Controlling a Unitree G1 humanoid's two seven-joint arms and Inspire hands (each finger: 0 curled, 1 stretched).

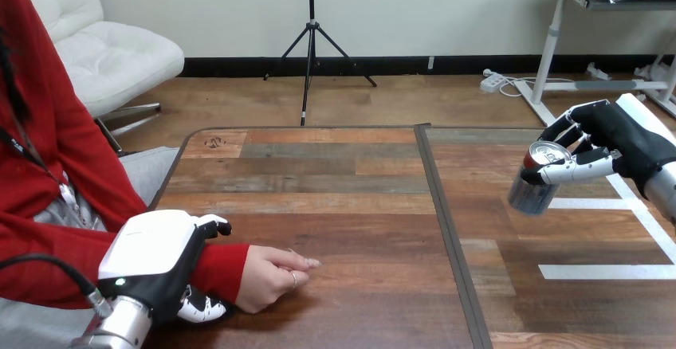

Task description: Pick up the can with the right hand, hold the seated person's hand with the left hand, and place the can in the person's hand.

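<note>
A silver can [536, 180] with a dark body hangs tilted above the table's right part, held in my right hand [599, 143], whose fingers and thumb curl round it. The person's hand [271, 275] rests loosely closed on the table at the lower left. My left hand [159, 263] lies over the red-sleeved wrist just behind it, with fingers curled over the top and thumb showing below the sleeve.
The wooden table [343, 182] has a dark seam [446, 229] running front to back through its middle. White tape lines [606, 271] mark the right part. The person sits at the left edge.
</note>
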